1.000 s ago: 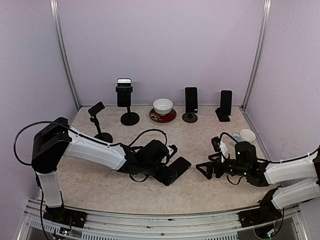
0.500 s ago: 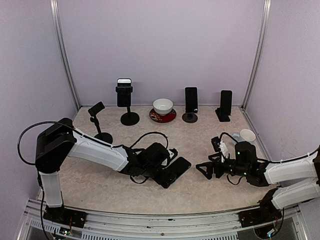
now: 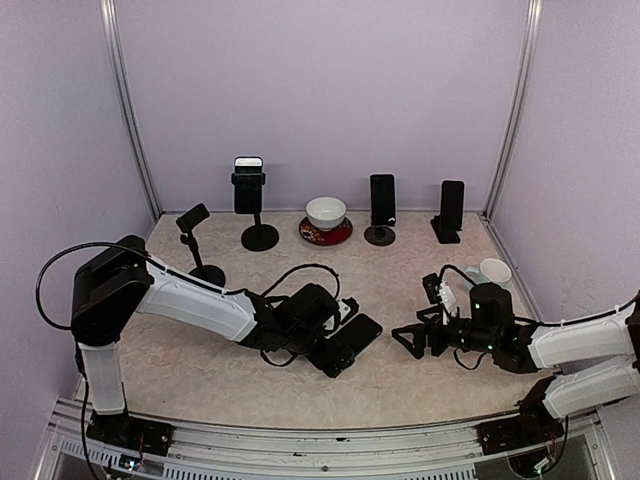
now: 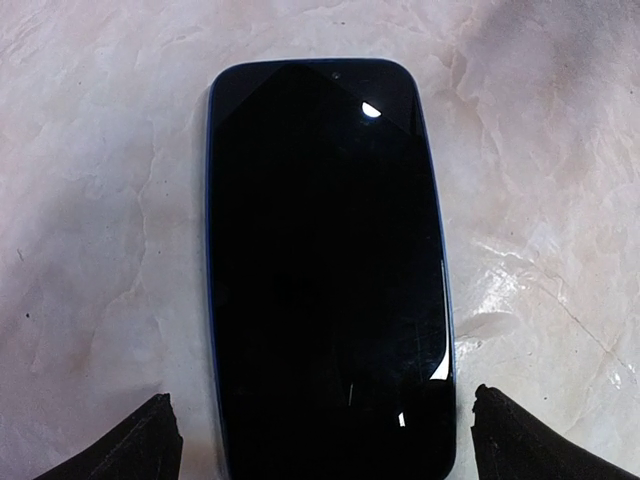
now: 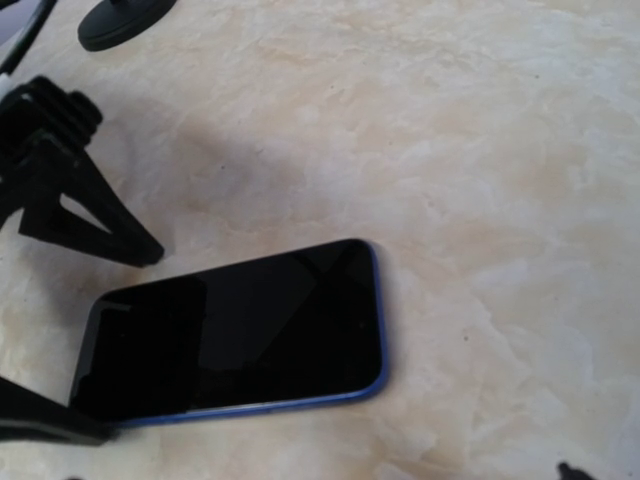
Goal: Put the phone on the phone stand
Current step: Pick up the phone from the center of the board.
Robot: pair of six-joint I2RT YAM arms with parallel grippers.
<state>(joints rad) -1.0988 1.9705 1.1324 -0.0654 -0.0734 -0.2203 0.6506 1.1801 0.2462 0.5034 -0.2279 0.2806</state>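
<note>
The phone (image 3: 358,333), black with a blue rim, lies flat and face up on the marble table. It fills the left wrist view (image 4: 325,260) and shows in the right wrist view (image 5: 235,335). My left gripper (image 3: 337,356) is open, low over the table, with one fingertip (image 4: 135,445) on each side of the phone's near end, apart from its edges. The empty phone stand (image 3: 194,219), a small black clamp on a post, is at the back left. My right gripper (image 3: 408,340) is open and empty, to the right of the phone and pointing at it.
Three other stands along the back wall hold phones (image 3: 248,186) (image 3: 382,200) (image 3: 452,208). A white bowl on a red saucer (image 3: 326,213) sits between them. A small white cup (image 3: 494,270) is at the right. A black round stand base (image 5: 125,20) shows in the right wrist view.
My left gripper has shifted slightly toward the phone's near end and lower. The phone and the right arm have not moved.
</note>
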